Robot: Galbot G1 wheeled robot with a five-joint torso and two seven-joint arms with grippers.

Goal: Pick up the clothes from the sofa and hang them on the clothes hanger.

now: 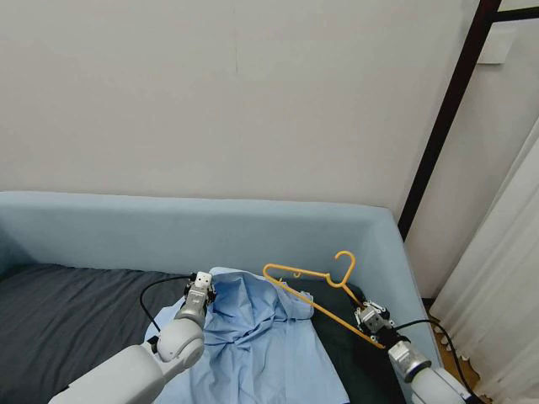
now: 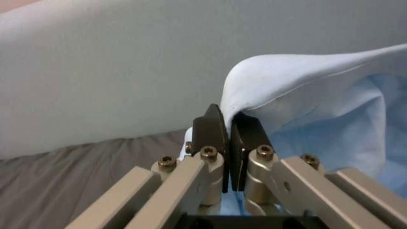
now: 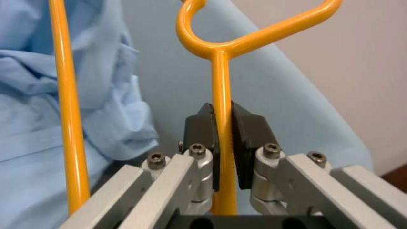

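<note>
**Foreground.** The left arm enters from the lower left and the right arm from the lower right. The left gripper is closed tight on a raised fold of the light blue shirt and holds that edge up off the seat. The rest of the shirt lies crumpled on the dark grey seat cushion, between the two arms. The right gripper clamps the orange hanger on the rod running down from its hook, with one pad pressed to each side. The hanger is held tilted at the shirt's right side, and one bar crosses in front of the bunched cloth.

**Background.** The pale blue sofa back stands behind, then a plain wall. A black pole and a white curtain occupy the far right.
</note>
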